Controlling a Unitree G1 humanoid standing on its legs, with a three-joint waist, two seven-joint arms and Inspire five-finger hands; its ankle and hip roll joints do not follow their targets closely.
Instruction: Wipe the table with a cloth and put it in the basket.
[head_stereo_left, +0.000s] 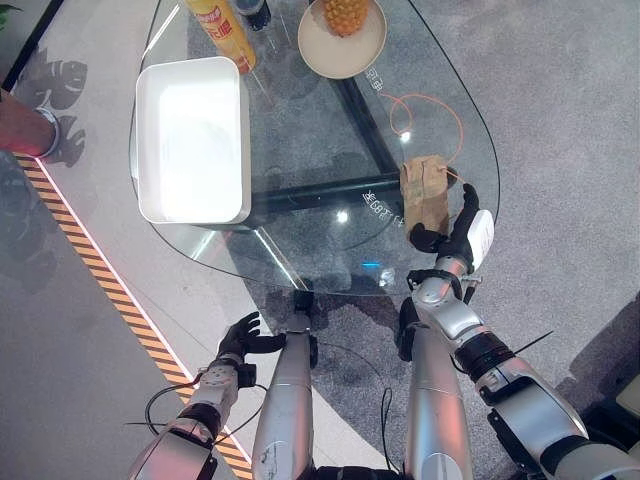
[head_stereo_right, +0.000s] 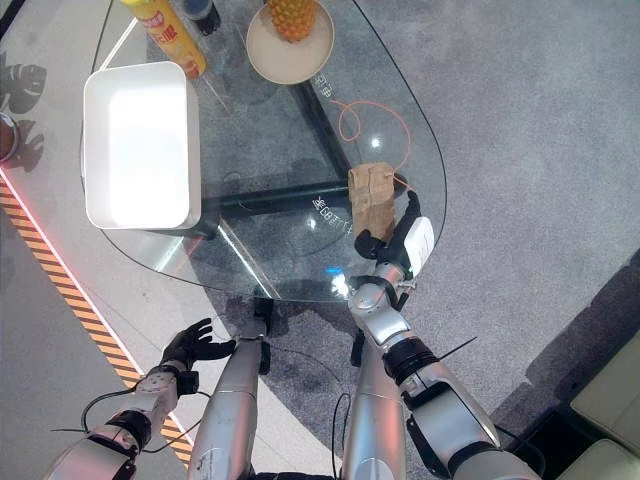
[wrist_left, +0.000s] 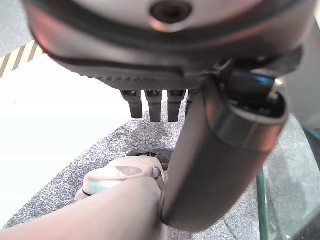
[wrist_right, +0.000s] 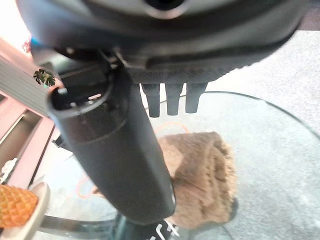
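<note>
A crumpled brown cloth (head_stereo_left: 424, 190) lies near the right rim of the glass table (head_stereo_left: 300, 245). My right hand (head_stereo_left: 458, 236) rests at the cloth's near end, at the table's edge. Its fingers (wrist_right: 172, 97) are along the cloth's right side, and its thumb lies against the near end; the hand is open. The white rectangular basket (head_stereo_left: 243, 140) stands on the left part of the table with nothing in it. Below the table's near edge, over the floor, hangs my left hand (head_stereo_left: 240, 336), open with spread fingers.
At the table's far end are a beige plate (head_stereo_left: 368, 50) with a pineapple (head_stereo_left: 345, 14), a yellow bottle (head_stereo_left: 222, 30) and a dark bottle (head_stereo_left: 252, 10). An orange cord (head_stereo_left: 432, 100) loops beyond the cloth. Yellow-black striped tape (head_stereo_left: 100, 270) runs along the floor on the left.
</note>
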